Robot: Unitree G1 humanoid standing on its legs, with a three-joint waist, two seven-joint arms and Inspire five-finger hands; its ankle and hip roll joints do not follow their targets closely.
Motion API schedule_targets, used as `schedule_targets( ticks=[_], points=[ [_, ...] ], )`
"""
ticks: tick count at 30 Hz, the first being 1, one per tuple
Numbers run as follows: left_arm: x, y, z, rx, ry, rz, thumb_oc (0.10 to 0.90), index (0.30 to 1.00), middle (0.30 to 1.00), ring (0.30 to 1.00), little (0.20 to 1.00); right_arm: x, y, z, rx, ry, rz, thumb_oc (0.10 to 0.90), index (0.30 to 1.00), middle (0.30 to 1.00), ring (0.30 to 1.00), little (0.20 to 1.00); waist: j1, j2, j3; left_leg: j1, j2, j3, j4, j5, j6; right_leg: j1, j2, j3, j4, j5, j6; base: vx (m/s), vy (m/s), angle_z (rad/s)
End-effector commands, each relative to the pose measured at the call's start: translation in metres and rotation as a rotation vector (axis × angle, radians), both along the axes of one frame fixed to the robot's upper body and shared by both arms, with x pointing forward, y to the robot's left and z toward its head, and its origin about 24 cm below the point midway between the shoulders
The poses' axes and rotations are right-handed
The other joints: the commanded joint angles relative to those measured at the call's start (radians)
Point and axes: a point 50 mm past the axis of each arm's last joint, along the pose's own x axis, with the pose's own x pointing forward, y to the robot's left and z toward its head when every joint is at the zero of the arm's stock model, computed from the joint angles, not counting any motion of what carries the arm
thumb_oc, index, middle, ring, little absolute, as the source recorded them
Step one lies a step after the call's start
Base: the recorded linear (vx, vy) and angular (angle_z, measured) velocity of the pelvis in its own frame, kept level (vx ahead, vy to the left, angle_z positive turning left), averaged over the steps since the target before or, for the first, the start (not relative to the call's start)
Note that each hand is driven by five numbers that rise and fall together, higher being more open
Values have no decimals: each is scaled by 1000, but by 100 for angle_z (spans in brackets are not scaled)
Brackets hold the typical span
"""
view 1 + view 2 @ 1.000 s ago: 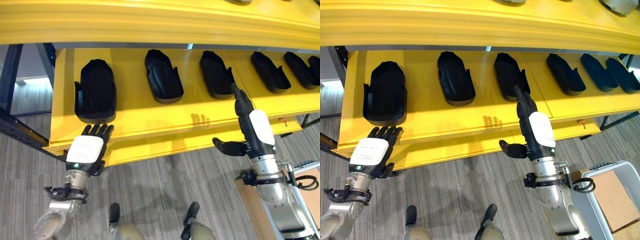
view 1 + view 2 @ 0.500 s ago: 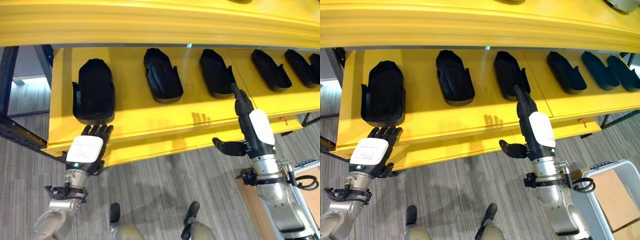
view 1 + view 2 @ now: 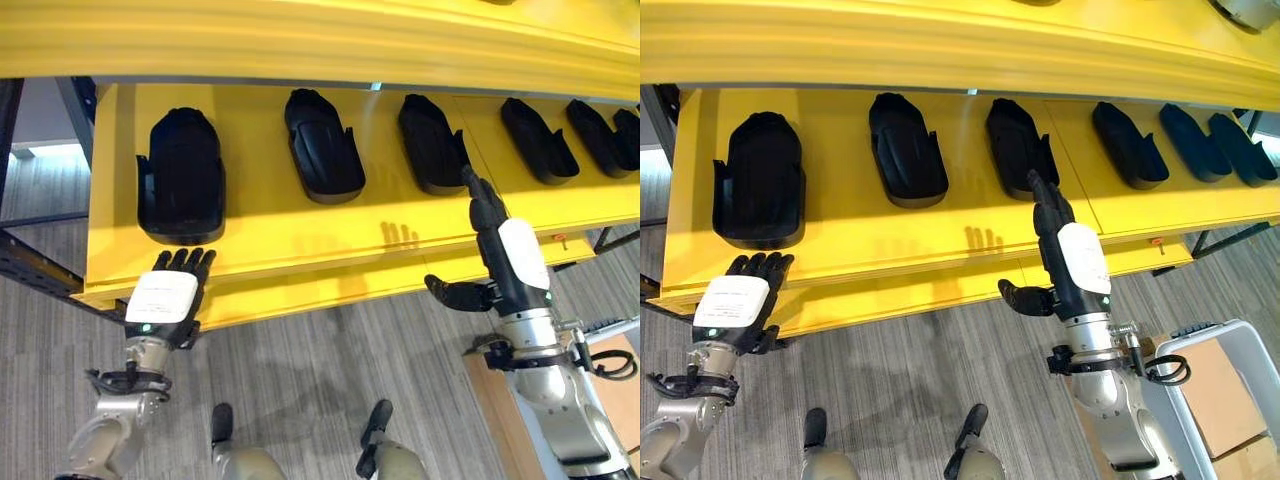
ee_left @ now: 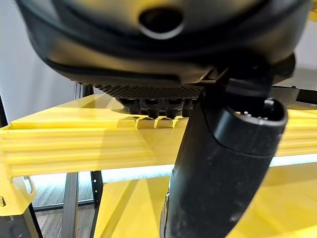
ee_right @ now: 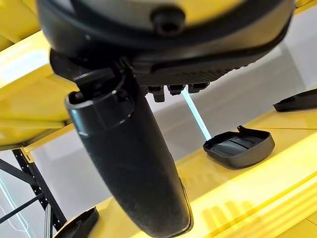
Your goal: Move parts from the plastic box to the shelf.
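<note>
You are seeing six parts (image 3: 182, 176) lying in a row on the shelf (image 3: 300, 235). Left hand (image 3: 165, 297) at 8 o'clock, right hand (image 3: 505, 255) at 4 o'clock: both reaching open-fingered, holding nothing. Box (image 3: 1230, 395) at 5 o'clock.

left robot hand (image 3: 165, 297) drawn back off the leftmost black part (image 3: 181, 176) (fingers straight)

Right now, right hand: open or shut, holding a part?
Open, holding nothing. The right hand has straight fingers reaching up toward a black part on the yellow shelf, with the thumb spread sideways.
</note>
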Motion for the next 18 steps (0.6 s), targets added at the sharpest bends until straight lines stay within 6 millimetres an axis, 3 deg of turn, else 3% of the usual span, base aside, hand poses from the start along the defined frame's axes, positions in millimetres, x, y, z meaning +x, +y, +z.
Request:
schedule_targets(
  ticks=[1,18],
  points=[
    [19,12,51,26,-254,25,900,1000,1000,1000,1000,0,6,61,0,-317,42,900,1000,1000,1000,1000,-17,-10,-5,42,-88,55,-3,-71,112,110,45,-50,53,-158,5,0,0,0],
    [28,11,63,28,-310,23,900,1000,1000,1000,1000,1,9,62,2,-322,61,900,1000,1000,1000,1000,-23,-26,-1,44,-87,60,-1,-76,113,104,48,-42,54,-162,3,0,0,0]
  ],
)
